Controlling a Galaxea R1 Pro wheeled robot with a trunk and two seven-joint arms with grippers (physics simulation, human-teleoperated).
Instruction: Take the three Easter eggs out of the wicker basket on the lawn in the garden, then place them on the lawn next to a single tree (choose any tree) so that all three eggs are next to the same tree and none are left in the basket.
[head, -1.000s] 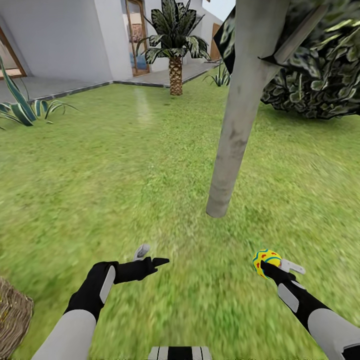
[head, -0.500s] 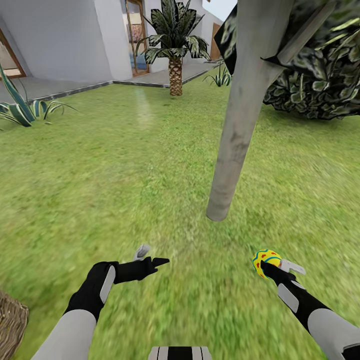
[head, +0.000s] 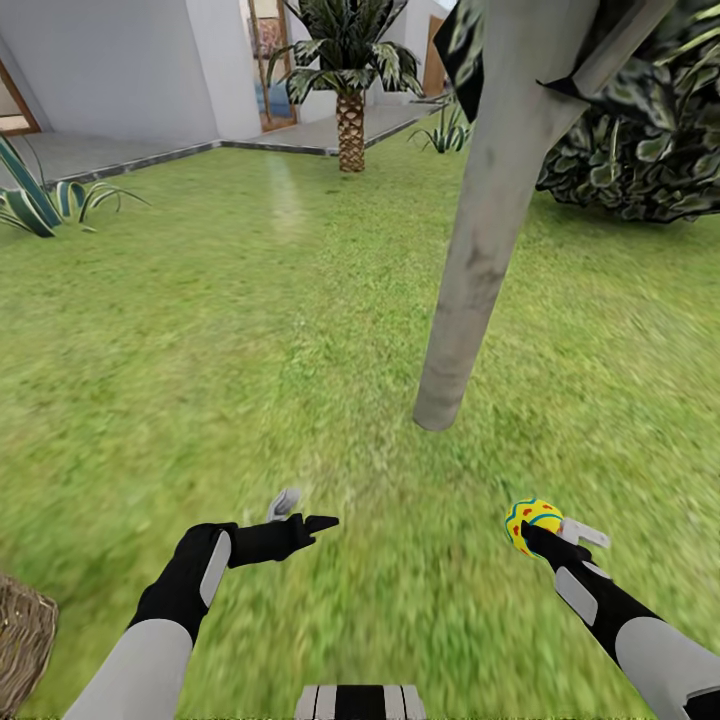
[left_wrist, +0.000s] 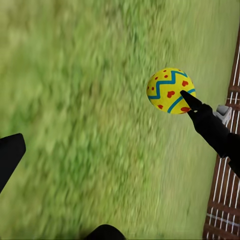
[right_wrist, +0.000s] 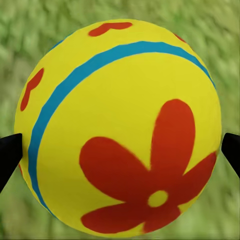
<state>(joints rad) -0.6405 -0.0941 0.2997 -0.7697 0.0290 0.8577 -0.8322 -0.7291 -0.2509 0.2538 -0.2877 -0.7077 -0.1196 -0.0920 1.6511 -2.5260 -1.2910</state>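
My right gripper (head: 545, 530) clamps one egg (head: 530, 522) above the lawn (head: 250, 350), near the foot of the tree (head: 470, 290). My left gripper (head: 300, 512) hangs with its jaws wide apart, holding nothing. I see the basket (head: 20, 640) at my far left.

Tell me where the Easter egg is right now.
The Easter egg is held in the right gripper above the lawn, low right in the head view, near the tree's trunk.
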